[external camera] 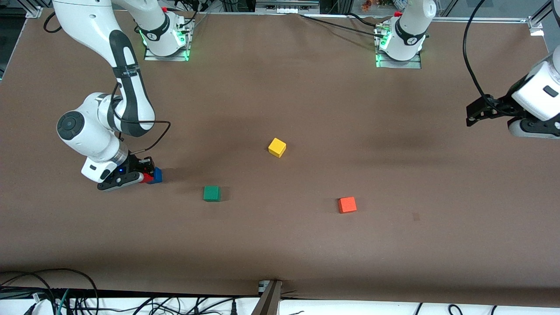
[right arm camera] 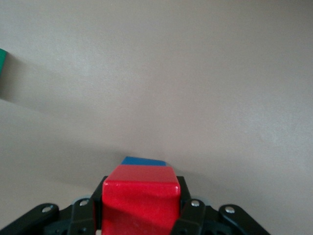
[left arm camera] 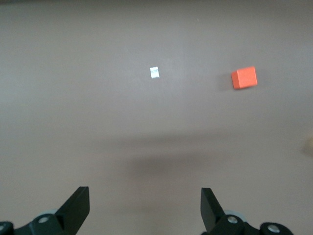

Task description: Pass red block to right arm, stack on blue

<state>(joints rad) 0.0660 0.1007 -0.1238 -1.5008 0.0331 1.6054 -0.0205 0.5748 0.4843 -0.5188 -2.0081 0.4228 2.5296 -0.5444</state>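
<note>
Across the brown counter (external camera: 280,87): two white arms, bases along the edge farthest from the front camera.

Right arm (external camera: 127,92): bent down low toward its own end of the counter. Right tool (external camera: 146,176): fingers clamped on the red block (external camera: 148,177), one finger (right arm camera: 190,215) pressed to each side face in the right wrist view. Red block held directly over the blue block (external camera: 156,175), the two close together or touching; contact not discernible. Only a thin strip of the blue top face (right arm camera: 143,161) visible past the red block's upper edge in the right wrist view.

Left arm (external camera: 536,94): moving, raised at its own end of the counter. Left tool (external camera: 474,114): fingers spread wide apart, holding nothing, both fingertips (left arm camera: 78,205) visible over bare counter in the left wrist view.

Loose cubes, all resting flat on the counter and well apart from each other:
- Yellow cube (external camera: 277,147): near the counter's middle, farthest of the three from the front camera.
- Green cube (external camera: 211,193): nearer to the front camera than the yellow cube, toward the right arm's end, near the red and blue blocks.
- Orange-red cube (external camera: 347,204): nearest to the front camera, toward the left arm's end.

Small white mark (left arm camera: 154,72): on the counter surface, near the orange-red cube in the left wrist view.
</note>
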